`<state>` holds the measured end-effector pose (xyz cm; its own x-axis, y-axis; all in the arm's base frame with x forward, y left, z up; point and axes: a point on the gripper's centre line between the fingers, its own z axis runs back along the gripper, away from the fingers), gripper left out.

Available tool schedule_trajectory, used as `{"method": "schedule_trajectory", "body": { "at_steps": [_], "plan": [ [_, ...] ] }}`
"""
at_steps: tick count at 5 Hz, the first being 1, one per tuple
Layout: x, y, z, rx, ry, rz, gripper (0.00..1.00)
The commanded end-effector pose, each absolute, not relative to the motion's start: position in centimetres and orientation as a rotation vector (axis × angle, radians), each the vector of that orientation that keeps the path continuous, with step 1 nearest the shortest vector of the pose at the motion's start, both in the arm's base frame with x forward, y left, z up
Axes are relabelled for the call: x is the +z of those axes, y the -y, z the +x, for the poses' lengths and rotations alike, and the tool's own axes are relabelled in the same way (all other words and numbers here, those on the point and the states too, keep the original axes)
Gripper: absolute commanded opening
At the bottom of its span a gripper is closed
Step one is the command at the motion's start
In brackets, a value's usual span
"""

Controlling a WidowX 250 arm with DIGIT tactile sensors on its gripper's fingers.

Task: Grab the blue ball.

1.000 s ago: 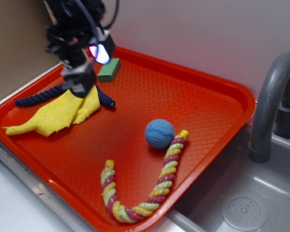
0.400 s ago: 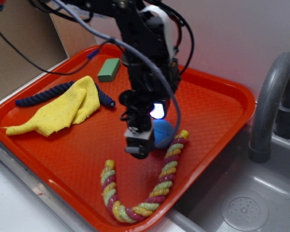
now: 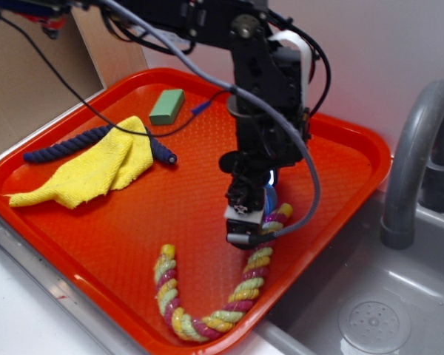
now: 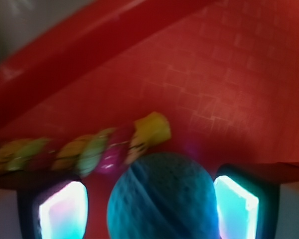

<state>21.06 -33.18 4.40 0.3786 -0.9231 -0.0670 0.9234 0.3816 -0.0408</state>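
The blue ball (image 4: 162, 196), dimpled with a groove seam, fills the lower middle of the wrist view between my two lit pads (image 4: 62, 209). My gripper (image 4: 149, 209) is open and straddles it: a clear gap on the left, the right pad close beside it. In the exterior view my gripper (image 3: 246, 225) stands low on the red tray (image 3: 340, 170) and covers the ball, of which only a blue sliver (image 3: 271, 198) shows behind the fingers.
A multicoloured twisted rope (image 3: 244, 288) curves right beside the ball, its yellow end (image 4: 149, 130) almost touching it. A yellow cloth (image 3: 89, 170), dark navy rope (image 3: 59, 148) and green block (image 3: 167, 106) lie at the tray's back left. A grey faucet (image 3: 414, 155) and sink (image 3: 370, 310) are on the right.
My arm swung from the tray's back left, over the yellow cloth, to the ball and came down so the open fingers now straddle it. The ball and the multicoloured rope's yellow end shifted slightly; the navy rope stayed put.
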Motion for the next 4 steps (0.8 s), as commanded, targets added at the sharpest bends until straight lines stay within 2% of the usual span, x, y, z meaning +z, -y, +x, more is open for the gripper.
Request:
{"method": "schedule_trajectory", "body": {
  "at_steps": [1,2,3,4],
  "plan": [
    [5.0,32.4,17.7,-1.219,-0.08,0.025,0.0],
    [6.4,31.7,17.9,-1.174,-0.062,0.017,0.0],
    [11.4,30.6,19.8,-0.925,-0.016,-0.059,0.0],
    [16.4,28.8,20.9,-0.675,-0.002,-0.095,0.0]
  ]
}}
